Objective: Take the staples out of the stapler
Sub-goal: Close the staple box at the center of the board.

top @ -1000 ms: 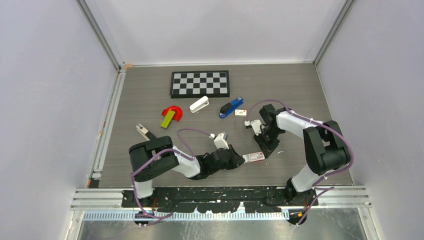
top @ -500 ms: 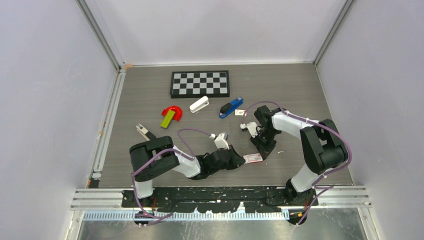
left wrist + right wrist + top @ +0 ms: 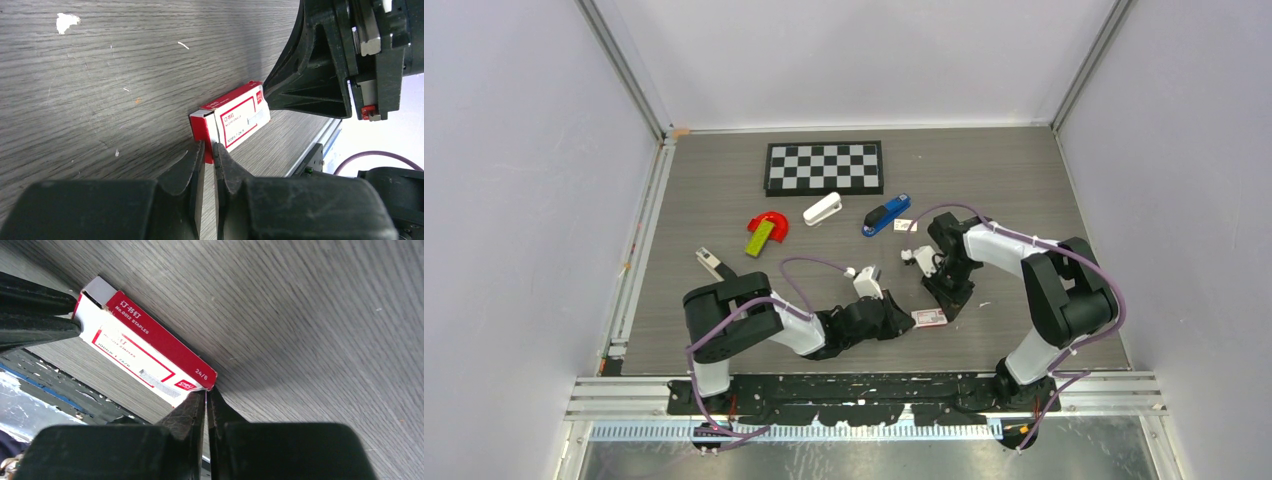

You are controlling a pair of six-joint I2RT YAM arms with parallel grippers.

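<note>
As it lies, stapler — small, blue-black

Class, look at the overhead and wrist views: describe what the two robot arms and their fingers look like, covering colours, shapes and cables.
The left arm and right arm both mix white link shells with chunky black joint blocks. A purple cable loops loosely along each. The fingers are matte black and taper to narrow tips.

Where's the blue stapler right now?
In the top view, the blue stapler lies just below the right corner of the checkerboard, between the white stapler and a small card.
</note>
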